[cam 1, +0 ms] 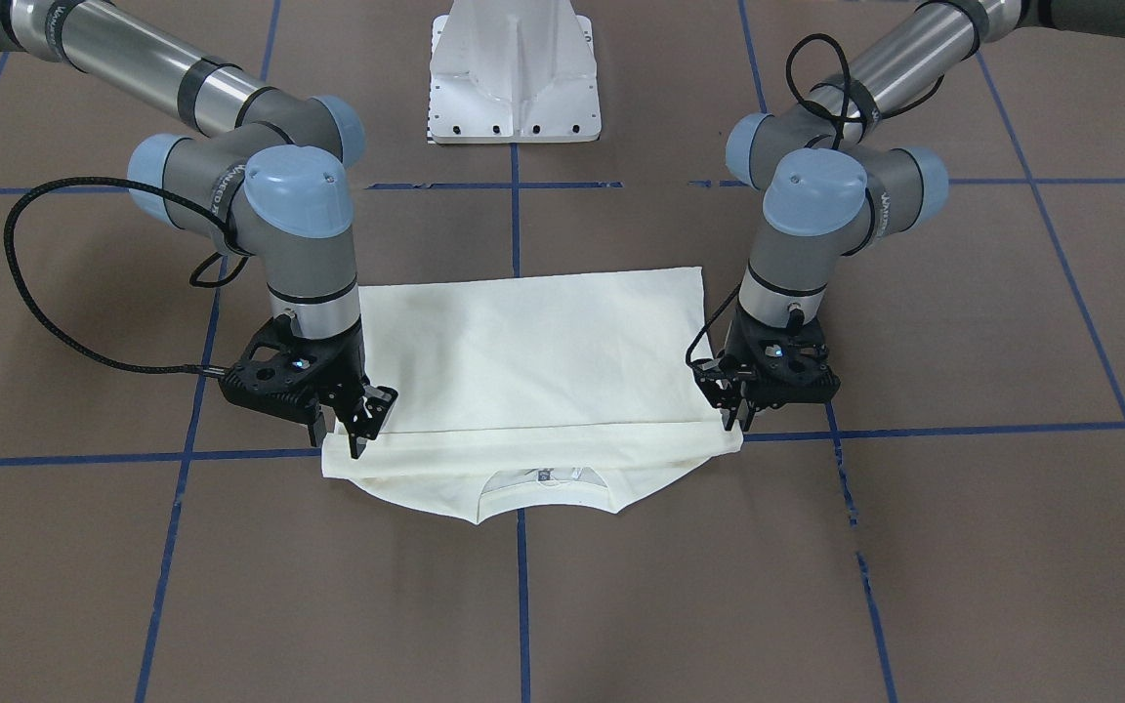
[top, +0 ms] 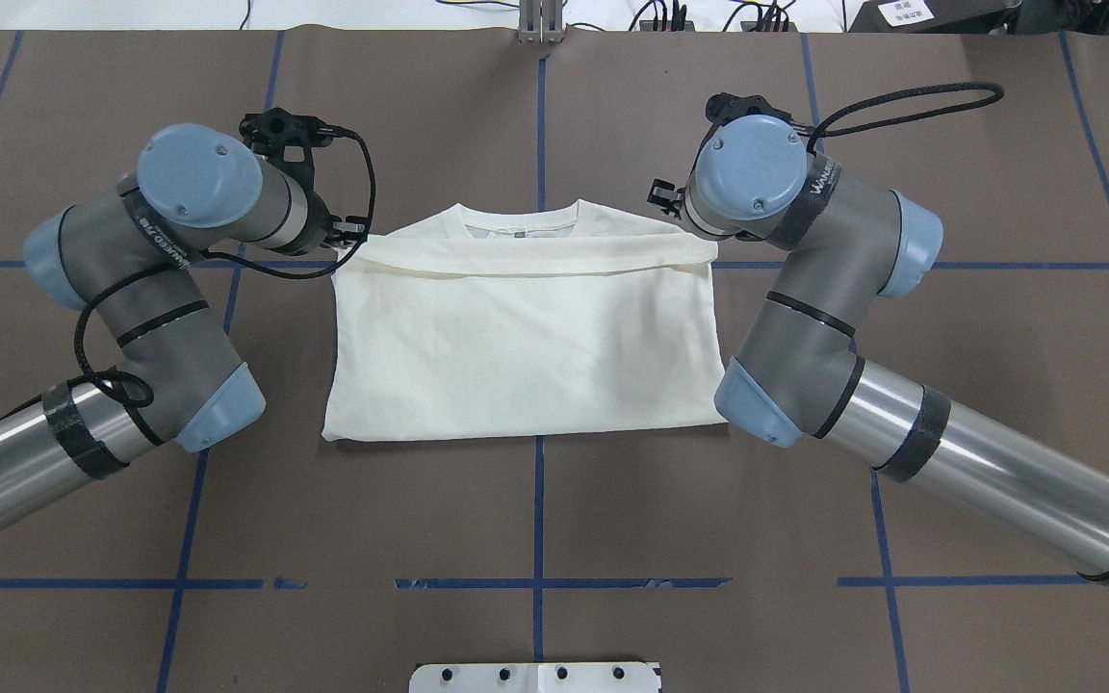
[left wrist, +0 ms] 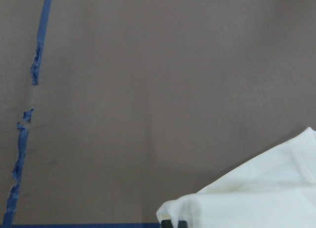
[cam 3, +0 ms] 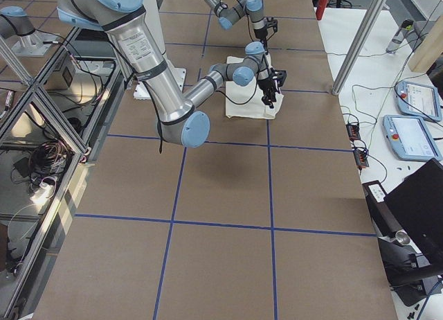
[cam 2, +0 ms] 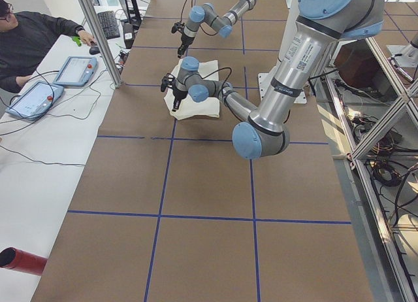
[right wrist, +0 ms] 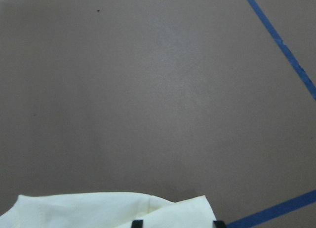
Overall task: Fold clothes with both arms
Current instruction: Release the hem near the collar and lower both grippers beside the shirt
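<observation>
right gripper (cam 1: 346, 437): jaws look spread, pointing down at the shirt corner on its side. Its wrist view shows two fingertips (right wrist: 137, 223) well apart with cloth lying between them, so it isn't clamped as far as I can see.
left gripper (cam 1: 735, 418): down at the opposite corner, touching the top layer's edge. Two dark fingertips peek out close together at the cloth's corner in its wrist view, so honestly I can't tell if it's pinching or has let go.
T-shirt (cam 1: 533, 361): middle of the table, plain cream side up, doubled over crosswise. The top layer's hem stops just short of the collar (cam 1: 545, 478), which pokes out on the side away from the robot. It lies pretty flat, with a slight sag along the hem line.
table (cam 1: 914, 547): brown cover with a blue tape grid, and the shirt sits across one of the lines.
step: my read is the tail end of the hem-to-collar fold, with both corners down on the cloth.
next move: probably both grippers open fully and lift straight up so the top layer doesn't get dragged along, then line up for a side-to-side fold. The left one is the one to watch, since its grip is unclear.
</observation>
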You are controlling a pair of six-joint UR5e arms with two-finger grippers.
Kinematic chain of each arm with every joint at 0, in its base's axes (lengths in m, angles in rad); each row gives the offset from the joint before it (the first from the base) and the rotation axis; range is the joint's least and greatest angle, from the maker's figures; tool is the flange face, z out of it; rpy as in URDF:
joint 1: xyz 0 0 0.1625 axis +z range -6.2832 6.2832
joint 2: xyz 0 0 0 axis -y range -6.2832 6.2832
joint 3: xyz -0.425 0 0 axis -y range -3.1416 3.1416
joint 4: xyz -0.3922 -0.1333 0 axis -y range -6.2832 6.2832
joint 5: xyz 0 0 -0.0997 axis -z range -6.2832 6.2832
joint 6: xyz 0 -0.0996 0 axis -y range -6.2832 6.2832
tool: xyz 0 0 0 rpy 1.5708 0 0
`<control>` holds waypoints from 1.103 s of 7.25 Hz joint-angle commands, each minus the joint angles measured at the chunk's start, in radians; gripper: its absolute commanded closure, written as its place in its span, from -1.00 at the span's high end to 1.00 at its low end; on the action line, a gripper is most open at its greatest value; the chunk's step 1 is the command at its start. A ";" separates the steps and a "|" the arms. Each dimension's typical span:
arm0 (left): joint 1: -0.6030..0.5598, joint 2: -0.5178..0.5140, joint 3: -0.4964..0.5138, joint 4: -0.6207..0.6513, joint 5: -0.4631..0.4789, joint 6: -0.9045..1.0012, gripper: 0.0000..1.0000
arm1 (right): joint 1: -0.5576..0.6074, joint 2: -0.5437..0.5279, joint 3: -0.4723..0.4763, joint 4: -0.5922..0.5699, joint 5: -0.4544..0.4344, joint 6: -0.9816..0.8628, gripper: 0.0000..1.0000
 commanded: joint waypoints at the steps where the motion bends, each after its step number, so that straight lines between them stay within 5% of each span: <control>1: 0.005 0.118 -0.168 -0.019 -0.011 0.033 1.00 | 0.015 -0.017 0.070 0.005 0.066 -0.083 1.00; 3: 0.092 0.305 -0.352 -0.028 -0.003 -0.038 1.00 | 0.015 -0.036 0.109 0.001 0.068 -0.085 1.00; 4: 0.164 0.342 -0.364 -0.080 0.021 -0.163 0.99 | 0.015 -0.039 0.111 0.004 0.068 -0.085 1.00; 6: 0.293 0.356 -0.342 -0.126 0.135 -0.332 0.30 | 0.015 -0.039 0.109 0.005 0.067 -0.085 1.00; 8: 0.310 0.350 -0.333 -0.127 0.135 -0.348 0.12 | 0.015 -0.039 0.109 0.005 0.067 -0.085 1.00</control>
